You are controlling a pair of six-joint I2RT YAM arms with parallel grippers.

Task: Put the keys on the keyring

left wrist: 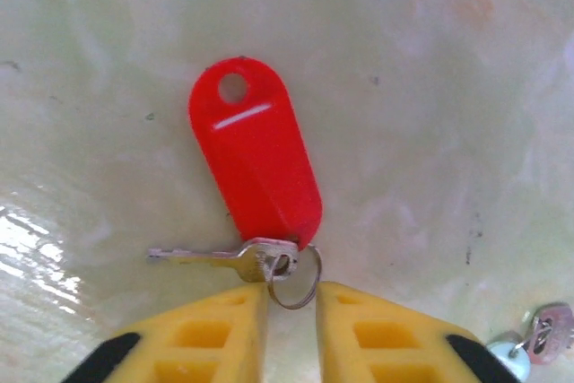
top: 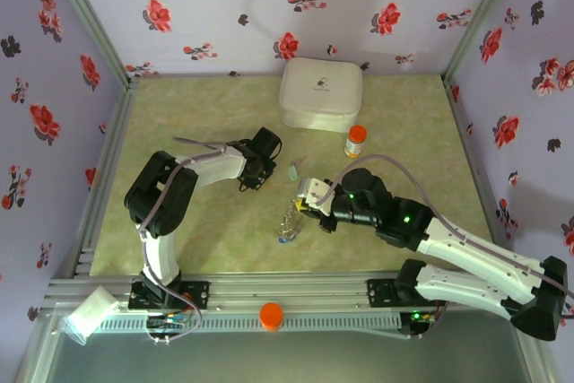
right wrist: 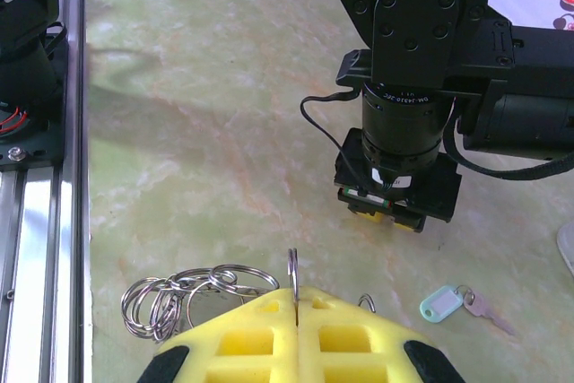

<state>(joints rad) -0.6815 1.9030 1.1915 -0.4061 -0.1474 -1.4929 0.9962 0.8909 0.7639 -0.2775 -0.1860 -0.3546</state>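
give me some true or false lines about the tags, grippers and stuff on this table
1. The red tag lies flat on the table. True.
2. The red tag carries no key. False: a silvery key is linked to its lower end.
3. The right gripper is open. False: its fingers are pressed together on a thin ring standing on edge.
4. The left gripper is only slightly open. True.
5. The bottle stands close to the box. True.
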